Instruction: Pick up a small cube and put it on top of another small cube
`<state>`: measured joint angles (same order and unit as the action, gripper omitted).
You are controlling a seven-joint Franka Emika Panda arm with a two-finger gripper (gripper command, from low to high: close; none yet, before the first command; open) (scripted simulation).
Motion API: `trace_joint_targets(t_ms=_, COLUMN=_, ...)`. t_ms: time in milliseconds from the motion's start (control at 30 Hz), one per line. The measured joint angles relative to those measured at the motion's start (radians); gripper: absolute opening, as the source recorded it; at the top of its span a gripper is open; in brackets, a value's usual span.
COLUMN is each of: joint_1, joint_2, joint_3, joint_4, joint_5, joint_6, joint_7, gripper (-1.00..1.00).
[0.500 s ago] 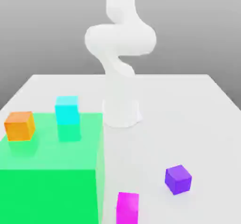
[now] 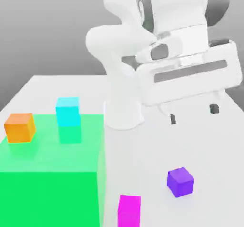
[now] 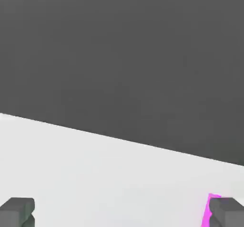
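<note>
The purple cube [image 2: 180, 181] sits flat on the white table [image 2: 209, 145], one corner turned toward the exterior camera and no side longer than another, beside the magenta cube [image 2: 129, 211]. My pincer [image 2: 193, 114] hangs above it, spread wide and empty. The cyan cube [image 2: 67, 111] rests atop the green block [image 2: 52, 173] near the orange cube [image 2: 20, 127].

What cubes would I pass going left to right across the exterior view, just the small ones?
orange cube → cyan cube → magenta cube → purple cube
</note>
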<state>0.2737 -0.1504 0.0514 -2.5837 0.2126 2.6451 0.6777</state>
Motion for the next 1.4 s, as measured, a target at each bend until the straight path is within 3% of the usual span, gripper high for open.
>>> trace_joint_targets(t_ms=133, joint_1=0.045, joint_2=0.137, joint_3=0.030, joint_4=-0.068, joint_5=-0.080, joint_6=0.088, joint_7=0.065, gripper=0.00)
trace_joint_targets(t_ms=267, joint_1=0.096, joint_2=0.265, joint_3=-0.009, joint_4=-0.113, joint_5=-0.216, joint_6=0.177, joint_7=0.166, gripper=0.00)
trace_joint_targets(t_ms=467, joint_1=0.117, joint_2=0.456, joint_3=-0.034, joint_4=-0.086, joint_5=-0.253, joint_6=0.332, joint_7=0.194, gripper=0.00)
trace_joint_targets(t_ms=500, joint_1=0.117, joint_2=0.473, joint_3=-0.035, joint_4=-0.084, joint_5=-0.253, joint_6=0.345, joint_7=0.195, gripper=-1.00)
trace_joint_targets(t_ms=700, joint_1=0.116, joint_2=0.481, joint_3=-0.034, joint_4=-0.082, joint_5=-0.256, joint_6=0.352, joint_7=0.198, gripper=-1.00)
trace_joint_targets(t_ms=967, joint_1=0.104, joint_2=0.268, joint_3=-0.017, joint_4=-0.119, joint_5=-0.227, joint_6=0.176, joint_7=0.168, gripper=-1.00)
trace_joint_targets(t_ms=1167, joint_1=0.024, joint_2=0.132, joint_3=-0.033, joint_4=-0.081, joint_5=-0.133, joint_6=-0.004, joint_7=-0.184, gripper=-1.00)
trace_joint_targets(t_ms=1400, joint_1=-0.026, joint_2=-0.019, joint_3=-0.123, joint_4=-0.027, joint_5=-0.138, joint_6=-0.212, joint_7=-0.564, gripper=-1.00)
